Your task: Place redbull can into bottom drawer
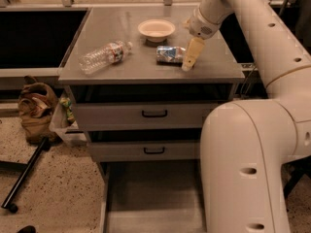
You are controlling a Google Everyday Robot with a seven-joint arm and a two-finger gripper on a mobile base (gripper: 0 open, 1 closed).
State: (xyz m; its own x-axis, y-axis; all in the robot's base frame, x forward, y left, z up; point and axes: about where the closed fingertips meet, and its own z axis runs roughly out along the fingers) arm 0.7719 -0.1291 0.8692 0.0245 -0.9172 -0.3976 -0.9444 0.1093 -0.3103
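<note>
Well, no words can be read on anything. The redbull can [170, 54] shows blue and silver marks, and the water bottle [103, 56] has a reddish label, but both are too blurry to read.

The gripper [188, 62] points down at the grey cabinet top [146, 74], right at one end of the can. It is very close to the can, maybe touching, but I cannot tell. The gripper is spread apart, though only one pale side of it shows.

The can lies on its side just beside the gripper. A round bowl [156, 29] sits a little behind it, and the bottle lies farther off, past the can.

Far below the gripper, the bottom drawer [150, 198] is pulled out. The big white arm [243, 144] hides one side of it, and the picture's edge cuts off its front.
</note>
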